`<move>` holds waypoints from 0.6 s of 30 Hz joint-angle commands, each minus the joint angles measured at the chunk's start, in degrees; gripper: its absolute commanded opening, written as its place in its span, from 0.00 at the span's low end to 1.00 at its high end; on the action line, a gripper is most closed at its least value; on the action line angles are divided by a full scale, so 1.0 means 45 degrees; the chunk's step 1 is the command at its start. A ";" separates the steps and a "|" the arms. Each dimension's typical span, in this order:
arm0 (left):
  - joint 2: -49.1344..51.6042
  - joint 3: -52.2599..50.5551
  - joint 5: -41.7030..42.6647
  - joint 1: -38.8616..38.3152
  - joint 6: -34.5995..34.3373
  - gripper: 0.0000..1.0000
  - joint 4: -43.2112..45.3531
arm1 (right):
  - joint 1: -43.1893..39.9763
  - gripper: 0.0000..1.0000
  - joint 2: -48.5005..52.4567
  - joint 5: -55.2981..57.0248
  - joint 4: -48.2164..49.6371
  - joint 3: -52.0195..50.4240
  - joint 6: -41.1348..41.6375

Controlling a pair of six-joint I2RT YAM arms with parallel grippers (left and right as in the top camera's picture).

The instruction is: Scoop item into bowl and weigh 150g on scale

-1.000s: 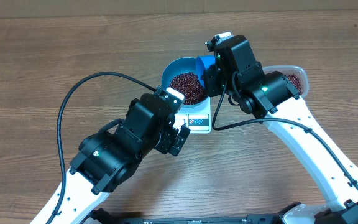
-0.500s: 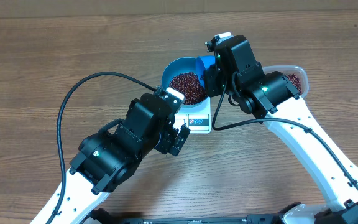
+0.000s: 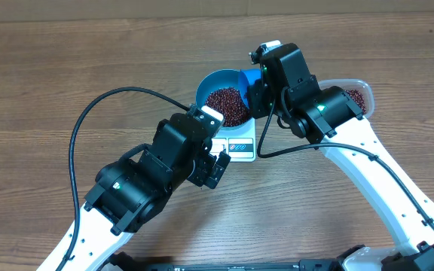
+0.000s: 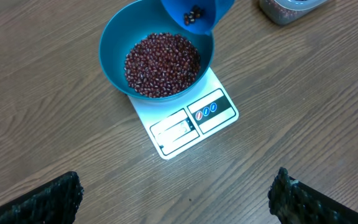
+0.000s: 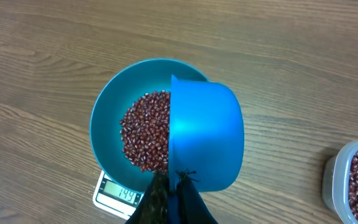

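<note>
Nearly there: the left gripper (image 4: 176, 180) hangs spread and empty, the right gripper (image 5: 174, 186) pinches a handle, and on the small white square kitchen scale (image 4: 194, 121) sits the round bright-blue bowl (image 4: 114, 43), that handle's small blue plastic scoop (image 5: 207, 140) tipped over its rim, the tiny dark red-brown beans (image 4: 160, 65) heaped inside looking a trickle short of target.

Round smooth bright-blue bowl (image 3: 204, 90): upright, seated on scale, covering its 12 o'clock portion and overhanging that edge. Small dark red-brown oval beans (image 3: 227, 105): loose maroon heap covering bowl floor, upper walls bare. Flat white square kitchen scale (image 3: 241, 145): lying level, just toward 12 o'clock of overhead-view centre. Grey display and blue-marked buttons along 6 o'clock edge, display lit.
</note>
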 commanded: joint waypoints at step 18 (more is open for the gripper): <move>0.0044 -0.0141 0.0155 0.0019 -0.0180 1.00 0.0000 | -0.0044 0.04 -0.0151 -0.0005 -0.0034 0.0219 -0.0340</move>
